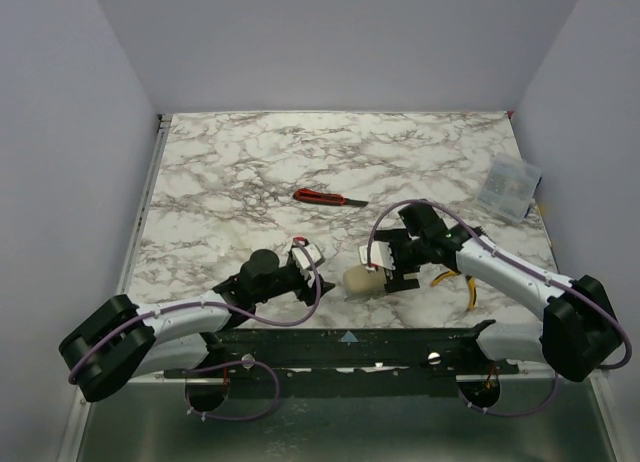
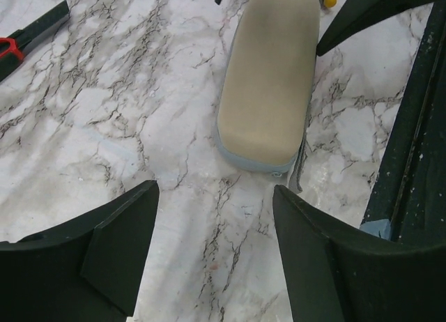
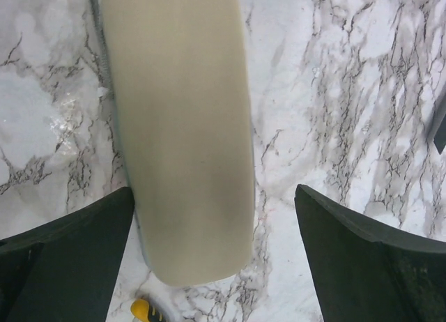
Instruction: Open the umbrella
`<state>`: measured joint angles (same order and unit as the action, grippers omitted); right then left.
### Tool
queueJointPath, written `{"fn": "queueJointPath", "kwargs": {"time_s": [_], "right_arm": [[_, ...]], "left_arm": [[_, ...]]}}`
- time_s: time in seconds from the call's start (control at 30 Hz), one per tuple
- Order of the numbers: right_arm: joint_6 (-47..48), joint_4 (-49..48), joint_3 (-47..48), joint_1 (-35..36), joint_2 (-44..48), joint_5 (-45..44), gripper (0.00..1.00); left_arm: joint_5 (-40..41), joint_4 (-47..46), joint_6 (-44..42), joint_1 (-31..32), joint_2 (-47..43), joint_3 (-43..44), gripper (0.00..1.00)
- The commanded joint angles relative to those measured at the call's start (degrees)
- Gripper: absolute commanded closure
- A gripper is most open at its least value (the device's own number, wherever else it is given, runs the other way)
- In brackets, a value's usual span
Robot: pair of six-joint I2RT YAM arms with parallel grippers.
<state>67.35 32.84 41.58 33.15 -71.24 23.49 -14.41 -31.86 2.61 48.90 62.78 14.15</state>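
The right gripper (image 3: 214, 217), its two black fingers spread wide, straddles one end of the folded tan fabric umbrella (image 3: 181, 127) without clamping it. One finger sits just beside the fabric and the other stands clear. The left gripper (image 2: 216, 245), fingers apart and empty, faces the umbrella's other end across a strip of bare white marble tabletop (image 2: 104, 113). The umbrella lies flat and closed near the table's front edge, between the two arms, with its long axis running from one gripper to the other. The right arm is the nearer.

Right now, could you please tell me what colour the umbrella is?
Tan-beige umbrella, clearest in the left wrist view.
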Motion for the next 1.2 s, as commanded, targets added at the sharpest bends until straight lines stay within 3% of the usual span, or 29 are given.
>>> {"fn": "queueJointPath", "kwargs": {"time_s": [0.0, 0.23, 0.53, 0.67, 0.8, 1.17], "right_arm": [[-2.77, 2.68, 2.88, -0.10, -3.22, 0.28, 0.01], [-1.03, 2.85, 1.55, -0.10, -3.77, 1.60, 0.01], [-0.73, 5.65, 0.31, -0.12, -4.78, 4.47, 0.01], [0.26, 5.68, -0.57, -0.10, -5.65, 2.74, 0.06], [0.68, 2.44, -3.03, -0.21, -4.46, 0.01, 0.18], [0.64, -2.08, -7.04, -0.47, -0.03, -2.67, 0.26]], "left_arm": [[1.86, -7.50, -2.28, 0.93, 2.23, -1.59, 0.35], [0.01, -6.63, -4.40, 1.01, 5.54, -0.39, 0.48], [0.09, -8.63, -5.21, 1.94, 9.54, 0.84, 0.50], [-0.11, -10.41, -5.04, 3.17, 11.80, 0.96, 0.50], [0.23, -13.51, -3.90, 4.04, 15.61, 1.55, 0.51], [-2.37, -17.35, -4.58, 6.22, 20.77, 2.02, 0.61]]}}
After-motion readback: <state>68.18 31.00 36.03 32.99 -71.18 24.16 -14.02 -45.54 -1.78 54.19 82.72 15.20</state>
